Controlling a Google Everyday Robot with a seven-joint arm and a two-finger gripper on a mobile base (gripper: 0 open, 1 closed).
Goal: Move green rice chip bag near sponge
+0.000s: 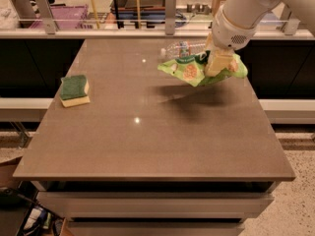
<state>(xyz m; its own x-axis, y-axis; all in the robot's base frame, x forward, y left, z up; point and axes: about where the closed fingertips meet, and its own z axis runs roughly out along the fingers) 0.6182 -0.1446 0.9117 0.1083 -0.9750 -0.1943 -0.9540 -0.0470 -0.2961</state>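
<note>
The green rice chip bag (189, 71) is a crinkly light-green pouch with orange chip pictures. It hangs in the air above the right back part of the table, casting a shadow below it. My gripper (217, 63) comes down from the upper right and is shut on the bag's right half. The sponge (74, 89), with a dark green top and pale yellow base, lies near the table's left edge, far to the left of the bag.
A clear plastic bottle (181, 48) lies on its side at the back of the brown table (147, 146), just behind the bag. A rail with posts (170, 6) runs behind the table. Floor drops away on the right.
</note>
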